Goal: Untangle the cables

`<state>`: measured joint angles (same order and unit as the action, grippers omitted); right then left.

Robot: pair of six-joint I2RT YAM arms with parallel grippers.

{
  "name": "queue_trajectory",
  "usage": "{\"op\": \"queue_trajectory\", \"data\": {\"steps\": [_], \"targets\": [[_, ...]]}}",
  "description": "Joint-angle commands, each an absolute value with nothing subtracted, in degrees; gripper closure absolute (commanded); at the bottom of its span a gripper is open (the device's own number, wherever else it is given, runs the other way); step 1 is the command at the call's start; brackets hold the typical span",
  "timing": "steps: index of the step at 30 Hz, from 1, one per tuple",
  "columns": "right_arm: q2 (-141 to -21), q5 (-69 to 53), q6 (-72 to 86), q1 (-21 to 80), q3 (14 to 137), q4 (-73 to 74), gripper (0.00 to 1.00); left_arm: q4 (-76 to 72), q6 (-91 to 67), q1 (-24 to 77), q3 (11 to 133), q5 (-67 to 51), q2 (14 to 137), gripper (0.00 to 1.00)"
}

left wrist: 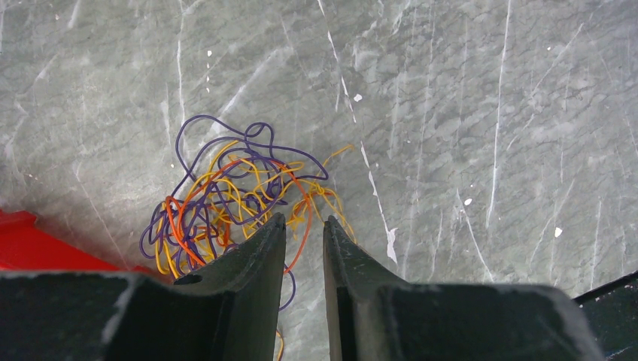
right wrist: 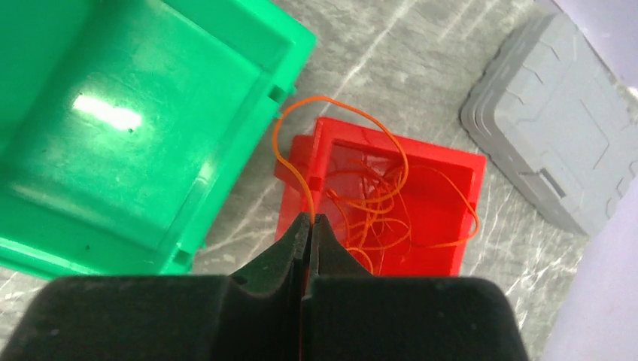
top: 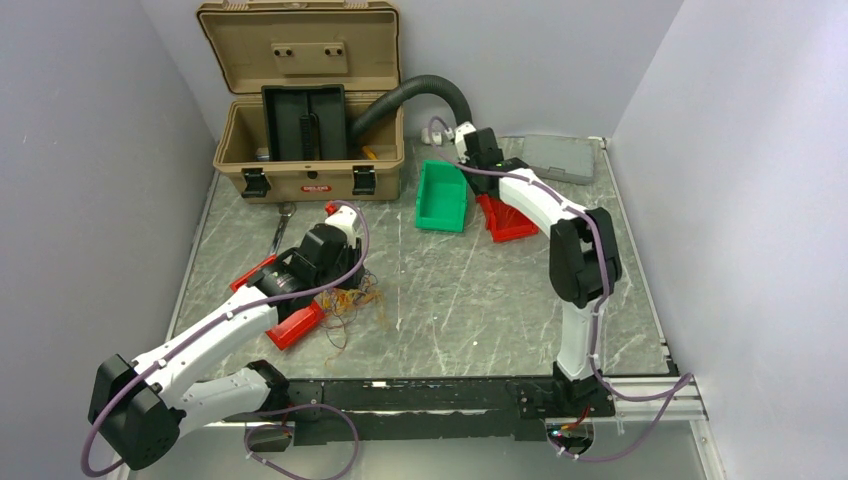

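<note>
the cables [left wrist: 233,195] lie as a loose heap on the marble table [top: 480,300], well apart from the green bin [top: 441,195], to its left and nearer the arm bases. the heap is a knot of hair-thin strands in purple, yellow and orange, looping over and through one another. the purple loops reach widest at the far side, and the yellow and orange ones crowd the middle. a few stray ends trail out onto the bare stone.

the left gripper [left wrist: 305,222] hangs over the far edge of this heap, also left of the green bin. its jaws stand a narrow gap apart. an orange thread lies on the table well below that gap, but the fingers do not press on it and nothing is held.

just beside the green bin on its right sits a red bin [right wrist: 451,173], and more orange wire lies coiled inside it. the right gripper [right wrist: 310,218] is above the far left corner of that red bin, next to the green bin's wall. its jaws are pressed fully together on one orange strand [right wrist: 290,120]. that strand rises from the fingertips, arcs over the gap between the green bin and the red one, and drops into the coil.
</note>
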<state>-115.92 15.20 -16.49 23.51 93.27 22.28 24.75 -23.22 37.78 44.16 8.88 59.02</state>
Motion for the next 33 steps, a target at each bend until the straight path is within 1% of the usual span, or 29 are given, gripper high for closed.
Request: {"op": "queue_trajectory", "data": {"steps": [1,6,14,18,19,24,25,28,30,33], "targets": [[-108.7,9.69,-8.76,19.56,90.44,18.27,1.0,24.08,-23.01,37.46,45.79,8.68,58.14,0.7],[-105.79,0.91,-1.98,13.54,86.28,17.44,1.0,23.99,-23.04,37.49,45.66,8.41,58.1,0.7],[-108.1,1.85,1.23,12.7,81.93,19.19,1.0,23.6,-23.38,37.47,45.51,7.74,58.1,0.7],[-111.9,1.72,4.2,12.7,84.22,21.4,1.0,23.95,-23.55,37.51,45.44,7.56,58.07,0.69],[-112.68,2.46,4.68,12.67,85.11,22.22,0.98,24.18,-23.63,37.49,45.49,7.6,57.97,0.69],[-110.36,4.11,5.27,12.7,87.29,23.87,0.59,26.24,-24.21,37.53,45.85,9.27,57.33,0.67],[-109.2,4.38,5.57,12.74,87.5,24.42,0.53,26.99,-24.56,37.46,46.04,9.76,57.33,0.66],[-105.76,5.3,6.46,12.74,87.7,26.07,0.44,29.2,-25.7,37.5,46.84,11.31,57.46,0.64],[-102.99,5.16,7.24,13.09,86.38,26.72,0.37,30.69,-26.53,37.5,47.16,12.64,57.57,0.61],[-98.46,5.79,7.93,15.14,83.2,26.96,0.2,32.1,-27.54,37.38,46.69,14.05,57.42,0.49]]}}
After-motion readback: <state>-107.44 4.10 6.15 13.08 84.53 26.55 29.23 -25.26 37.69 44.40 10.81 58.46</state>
